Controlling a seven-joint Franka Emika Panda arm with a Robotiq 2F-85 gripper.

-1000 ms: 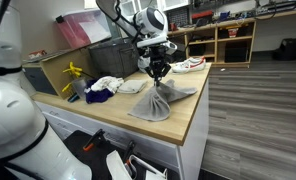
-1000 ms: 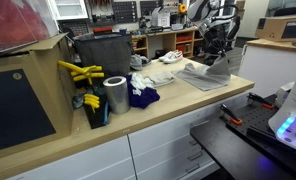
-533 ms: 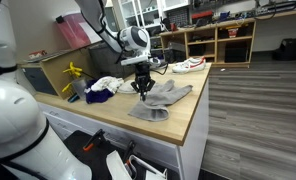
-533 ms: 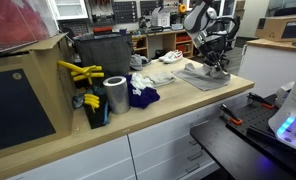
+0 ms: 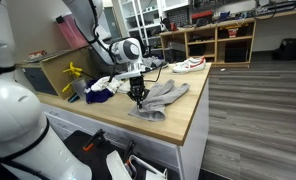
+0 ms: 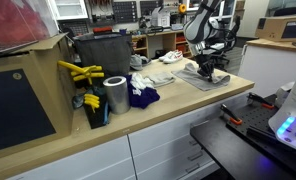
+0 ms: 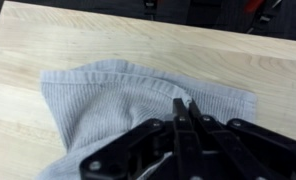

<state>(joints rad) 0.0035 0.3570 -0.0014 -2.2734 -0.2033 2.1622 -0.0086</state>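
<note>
Pinching a ridge of fabric, the jaws of the black gripper [image 7: 184,108] stand drawn almost together. As far as the wrist view shows, they have hold of the grey knitted cloth [image 7: 108,110] and of nothing else. The fingertips [image 7: 178,104] hold the pinched part a little way up, while the rest of the cloth lies on the light wooden tabletop [image 7: 48,40].

In both exterior views the gripper [image 5: 138,97] [image 6: 210,72] points down at a slant onto the grey knitted cloth [image 5: 160,98] [image 6: 203,78]. The cloth lies near one end edge of the tabletop [image 5: 183,120] [image 6: 138,125], reaching toward the front corner there.

As a judgement, the handling looks partway along. The cloth is grasped and mostly resting on the wood, with one layer doubled over another and its outline rumpled. It is neither spread flat nor squared into a tidy fold, and the hold is not yet released.

Counting outward there is one gripper and two grey cloths, one of them lighter and folded. Just beside the cloths, further along the tabletop, lie one crumpled white cloth [image 5: 106,84] [image 6: 148,80] and one dark blue cloth [image 5: 98,95] [image 6: 141,97]. One shiny silver cylinder [image 6: 115,95] stands upright near the front edge. Beside it are some yellow-handled tools [image 6: 80,72], whose number I cannot tell. One black bin [image 6: 100,55] sits at the back edge, and one pair of white shoes [image 5: 191,64] lies near the back corner.
</note>
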